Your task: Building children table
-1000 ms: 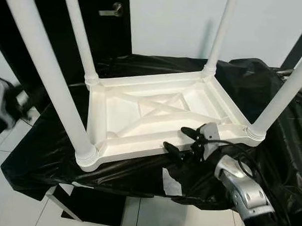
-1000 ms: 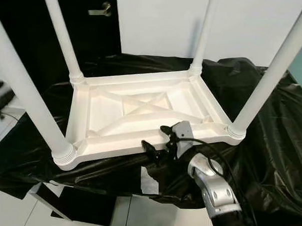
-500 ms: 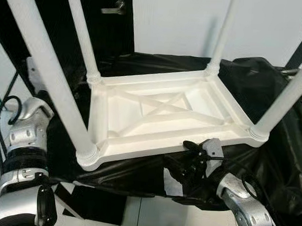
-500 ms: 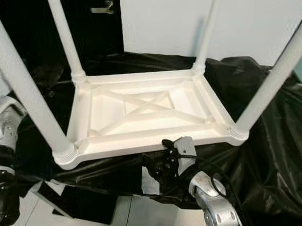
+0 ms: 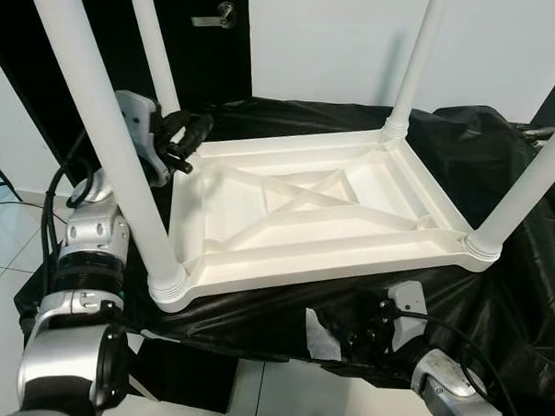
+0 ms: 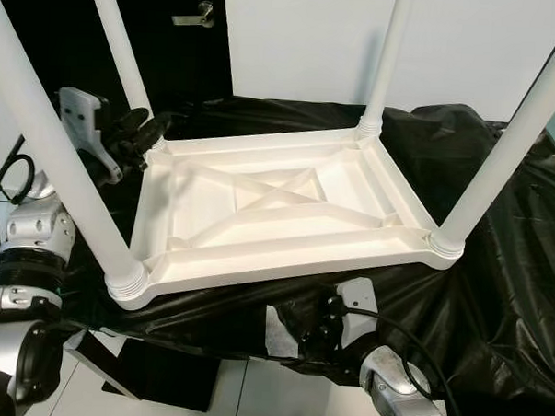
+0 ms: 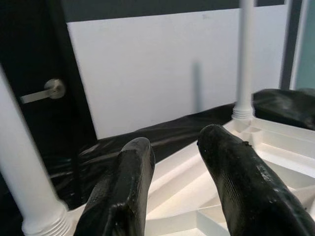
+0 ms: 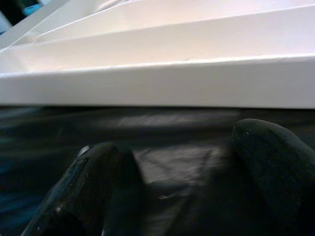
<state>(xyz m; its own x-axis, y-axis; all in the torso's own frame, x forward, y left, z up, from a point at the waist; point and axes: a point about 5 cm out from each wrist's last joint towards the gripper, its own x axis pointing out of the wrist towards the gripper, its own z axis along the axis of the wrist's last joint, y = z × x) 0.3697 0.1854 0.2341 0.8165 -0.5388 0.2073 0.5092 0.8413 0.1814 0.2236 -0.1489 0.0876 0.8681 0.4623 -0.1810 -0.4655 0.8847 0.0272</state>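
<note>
Left pincer [image 5: 190, 142], fingers parted and empty, hovers beside the upturned white moulded-plastic children's table [image 5: 305, 218] on the black-sheeted bench [image 5: 499, 190], right pincer [image 6: 320, 331] open below its near rim; judged light, rigid, slick—best gripped at rim or leg base.

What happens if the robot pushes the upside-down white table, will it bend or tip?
The white table probably stays stiff: crossed ribs brace its underside. It looks like light moulded plastic, so it may slide on the shiny black sheet rather than tip, lying flat with four legs up.
</note>
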